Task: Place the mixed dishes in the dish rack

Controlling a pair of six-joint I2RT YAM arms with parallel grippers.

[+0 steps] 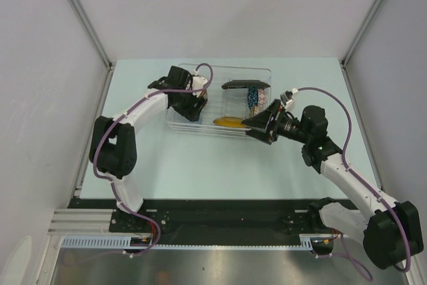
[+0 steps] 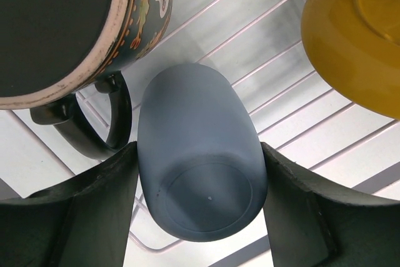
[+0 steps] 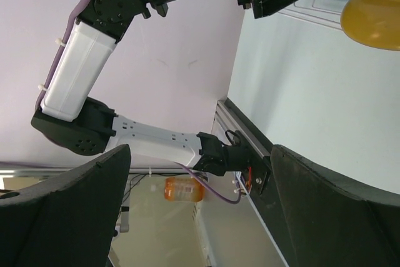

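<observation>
Over the dish rack's (image 1: 217,108) left end, the left gripper (image 2: 200,154) points down, jaws pressed on both sides of the small light-blue cup (image 2: 200,186) lying beside the dark mug (image 2: 69,23). At the rack's right front edge, the right gripper (image 1: 259,125) lies rolled sideways, jaws wide.

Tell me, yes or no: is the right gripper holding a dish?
No. In its own wrist view the right gripper stands wide open, with nothing held in it.
</observation>
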